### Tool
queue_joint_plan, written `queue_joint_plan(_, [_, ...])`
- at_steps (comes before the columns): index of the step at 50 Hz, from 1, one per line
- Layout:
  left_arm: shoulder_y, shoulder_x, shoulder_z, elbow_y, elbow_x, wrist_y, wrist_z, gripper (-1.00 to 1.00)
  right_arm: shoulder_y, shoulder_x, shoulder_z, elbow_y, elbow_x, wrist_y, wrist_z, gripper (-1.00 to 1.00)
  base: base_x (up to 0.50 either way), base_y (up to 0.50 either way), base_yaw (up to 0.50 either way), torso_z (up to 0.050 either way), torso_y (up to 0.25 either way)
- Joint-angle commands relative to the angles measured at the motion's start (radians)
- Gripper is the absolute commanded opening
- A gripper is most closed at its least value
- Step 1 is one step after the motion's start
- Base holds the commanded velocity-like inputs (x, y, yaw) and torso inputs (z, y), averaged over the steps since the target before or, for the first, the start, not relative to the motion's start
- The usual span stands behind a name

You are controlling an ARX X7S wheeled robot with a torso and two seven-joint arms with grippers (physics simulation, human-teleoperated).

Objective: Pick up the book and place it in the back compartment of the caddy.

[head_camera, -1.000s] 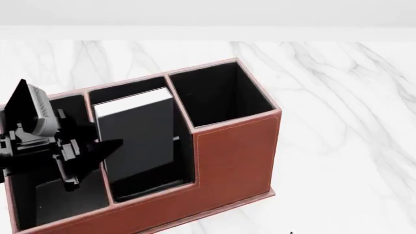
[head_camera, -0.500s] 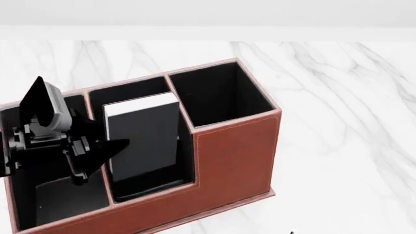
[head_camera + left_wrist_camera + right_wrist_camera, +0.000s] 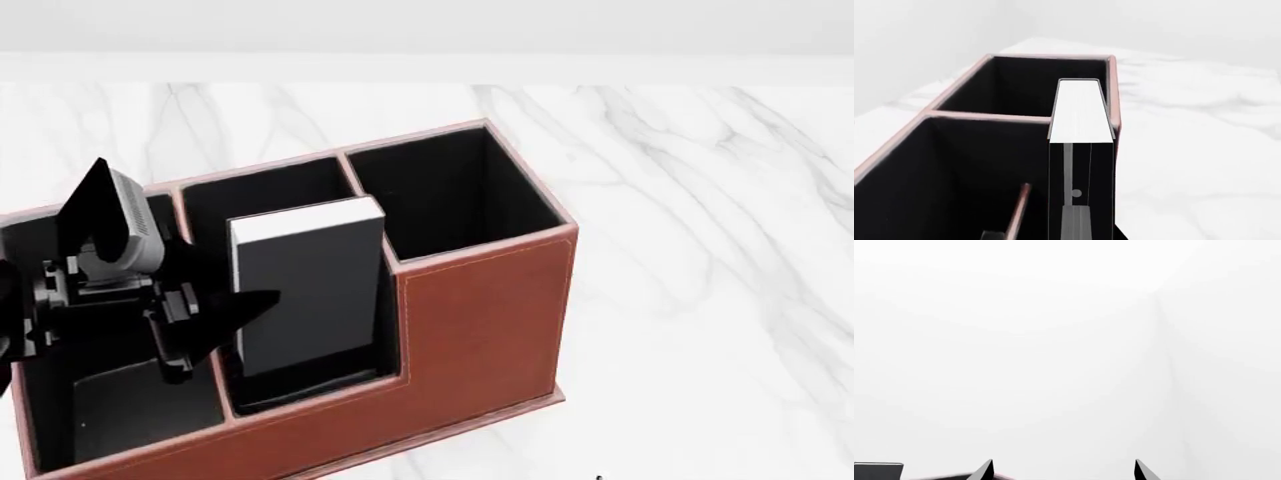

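My left gripper [image 3: 220, 320] hangs low over the near end of the caddy [image 3: 474, 320], its dark fingers pointing at the side of the book [image 3: 307, 290]. It is clenched on the cover: the head view shows one fingertip at the book's edge, and the wrist view shows the book upright above the caddy.

The book is held upright, leaning a little, over the caddy's split middle section. Its white page edges [image 3: 1079, 110] rise above the low cut-down front wall. From the wrist camera it hangs clear of the walls, with the thin divider [image 3: 1016, 210] beside it. Its lower end hangs free above that section, so I judge it not yet in the back compartment [image 3: 260, 190].

To finish well, I would keep the book vertical, ease it back past the divider, and loosen only once its bottom edge is seated.

Behind stands the tall end pocket [image 3: 447, 190], and beyond it the white marble surface [image 3: 694, 200].

My right gripper [image 3: 1063, 471] is parted, tips apart, against blank white.
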Motion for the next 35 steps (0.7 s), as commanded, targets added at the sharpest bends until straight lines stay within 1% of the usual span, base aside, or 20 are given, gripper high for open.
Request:
queue_joint_plan(1, [0.005, 0.021, -0.313, 0.001, 0.164, -0.019, 0.017, -1.00, 0.000, 0.002, -0.002, -0.001, 0.001, 0.001, 0.001, 1.00, 0.00, 0.00, 0.00, 0.000, 0.000])
queue_joint_plan(8, [0.018, 0.030, -0.445, 0.001, 0.285, -0.033, 0.022, -1.00, 0.000, 0.002, -0.003, -0.002, 0.001, 0.002, 0.002, 1.00, 0.00, 0.00, 0.00, 0.000, 0.001])
queue_joint_plan(14, [0.021, 0.033, -0.526, 0.001, 0.366, -0.042, 0.007, -1.00, 0.000, 0.003, -0.004, -0.004, 0.002, 0.003, 0.002, 1.00, 0.00, 0.00, 0.00, 0.000, 0.000])
queue_joint_plan(18, [0.024, 0.035, -0.564, 0.001, 0.412, -0.046, -0.030, -1.00, 0.000, 0.004, -0.004, -0.005, 0.003, 0.003, 0.003, 1.00, 0.00, 0.00, 0.00, 0.000, 0.002])
queue_joint_plan(27, [0.026, 0.045, -0.602, 0.001, 0.480, -0.054, -0.063, -1.00, 0.002, 0.007, -0.006, -0.005, 0.008, 0.002, 0.004, 1.00, 0.00, 0.00, 0.00, 0.001, 0.001])
queue_joint_plan(35, [0.024, 0.052, -0.617, 0.000, 0.504, -0.067, -0.070, -1.00, 0.001, 0.012, -0.005, -0.009, 0.013, 0.002, 0.005, 1.00, 0.00, 0.00, 0.00, 0.000, 0.001])
